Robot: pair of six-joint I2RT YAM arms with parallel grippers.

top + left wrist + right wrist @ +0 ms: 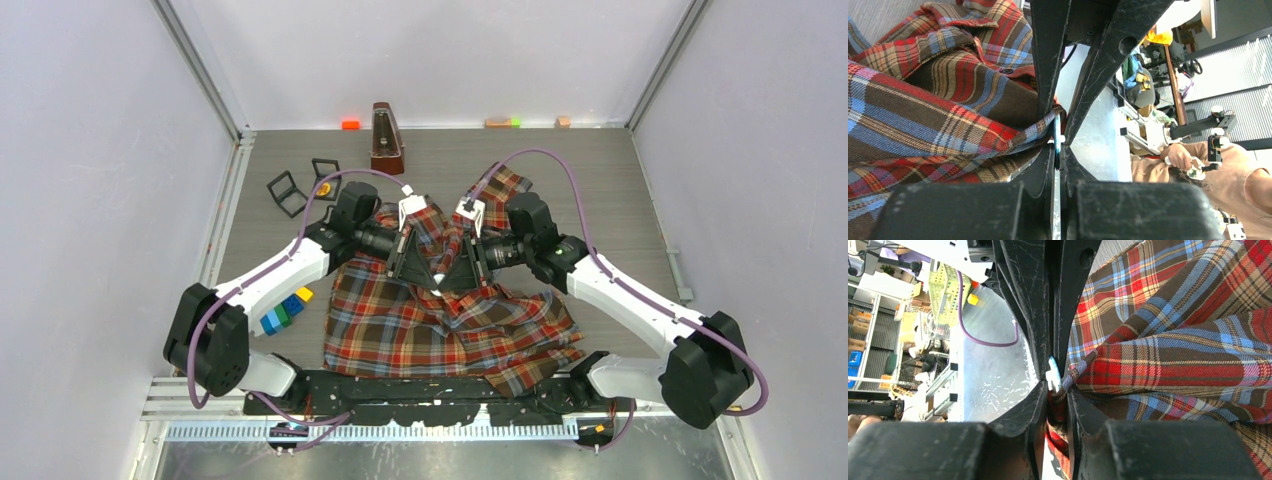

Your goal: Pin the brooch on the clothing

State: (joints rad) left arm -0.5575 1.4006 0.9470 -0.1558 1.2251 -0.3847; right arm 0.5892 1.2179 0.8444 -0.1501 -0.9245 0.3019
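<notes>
Twice confirmed a tip-to-tip meeting: found left end effector (1058, 154) clamped on small blue-white brooch (1053, 371), right end effector (1057, 392) pinching a raised fold of shirt (440, 330). Located shirt spread mid-desk (600, 180). Judged cloth soft, light, apt to bunch; advise holding fold taut beside pin. Judged brooch small, rigid, easily dropped. Noted metronome (385, 140), frames (288, 193), blocks (284, 312) well apart, obstructing nothing.

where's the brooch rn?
Left wrist view: brooch pinched at the left gripper tips, meeting the right gripper, against a raised fold of the clothing.
</notes>
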